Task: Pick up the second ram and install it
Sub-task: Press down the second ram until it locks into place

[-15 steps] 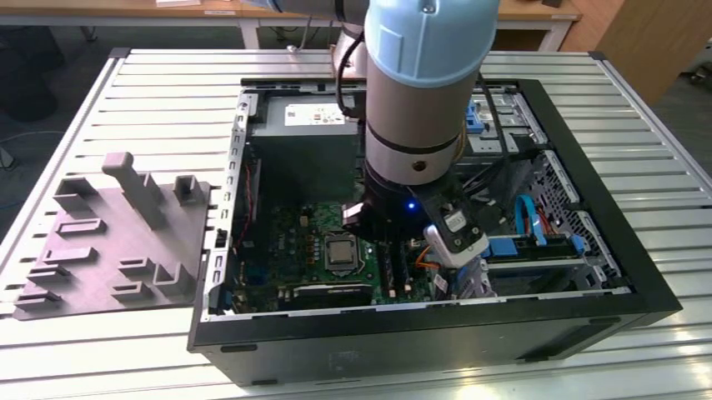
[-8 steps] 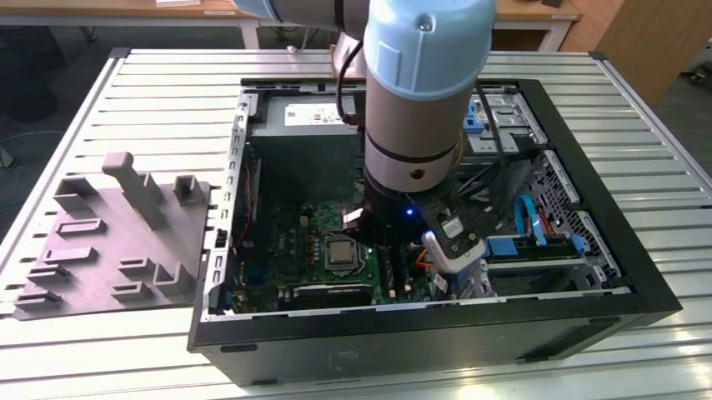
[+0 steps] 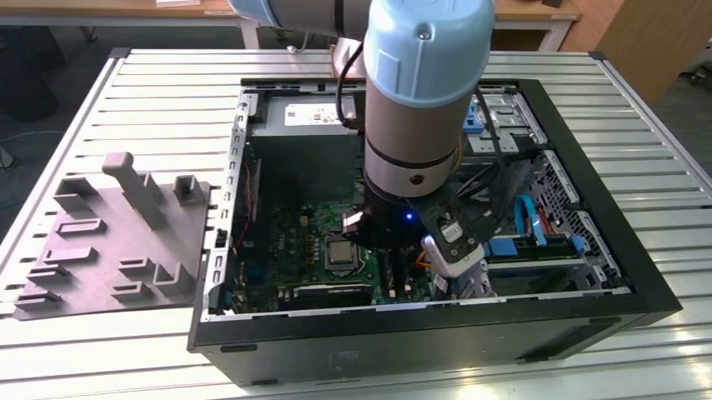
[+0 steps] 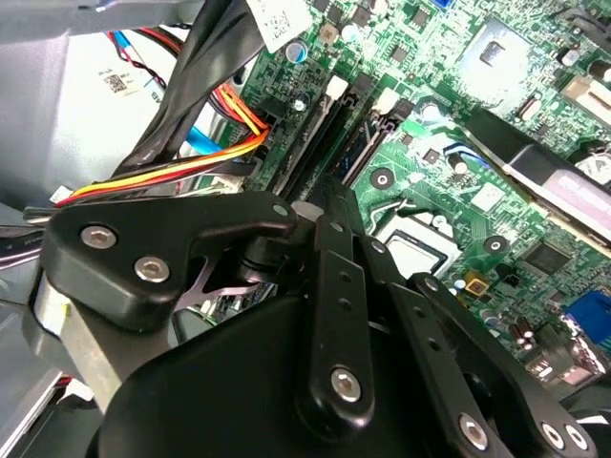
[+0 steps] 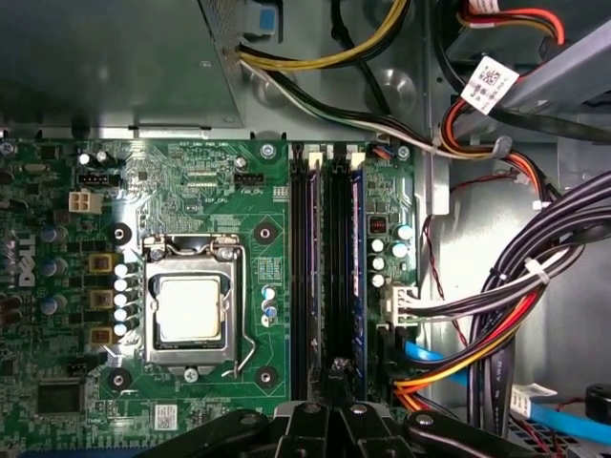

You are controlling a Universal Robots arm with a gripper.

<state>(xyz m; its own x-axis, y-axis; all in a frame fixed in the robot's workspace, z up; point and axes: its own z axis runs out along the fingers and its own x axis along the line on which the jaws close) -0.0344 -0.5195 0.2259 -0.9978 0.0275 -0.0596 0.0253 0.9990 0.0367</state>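
Ram: likely light, stiff, fragile, so hold its long edges, not chips; your pincer is shut on nothing.

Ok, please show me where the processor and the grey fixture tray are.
processor [image 5: 188, 310]: first wrist view, middle of its silver lid.
grey fixture tray [image 3: 102, 252]: exterior view, bare part of its base.
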